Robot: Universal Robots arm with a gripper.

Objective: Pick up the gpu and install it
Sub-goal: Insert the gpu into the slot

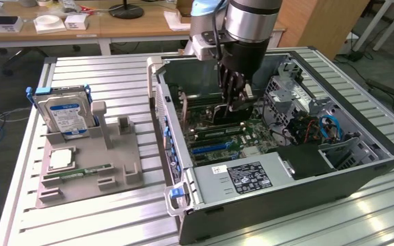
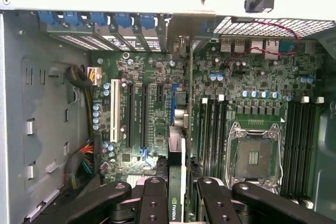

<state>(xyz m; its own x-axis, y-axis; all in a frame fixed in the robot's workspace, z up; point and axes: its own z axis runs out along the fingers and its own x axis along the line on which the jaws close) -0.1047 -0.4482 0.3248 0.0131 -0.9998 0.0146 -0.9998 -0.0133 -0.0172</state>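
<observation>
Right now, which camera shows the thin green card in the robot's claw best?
The wrist view: it looks along the edge of the thin green gpu with its silvery bracket, clamped in the black gripper over the motherboard slots. In the exterior view the gripper covers its upper part.

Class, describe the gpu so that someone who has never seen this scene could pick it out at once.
Find the open computer case and look inside at the green motherboard. The gpu is the thin card standing edge-on to it, held by the gripper between its jaws. Unlike the empty black slots alongside, it ends in a silvery bracket.
</observation>
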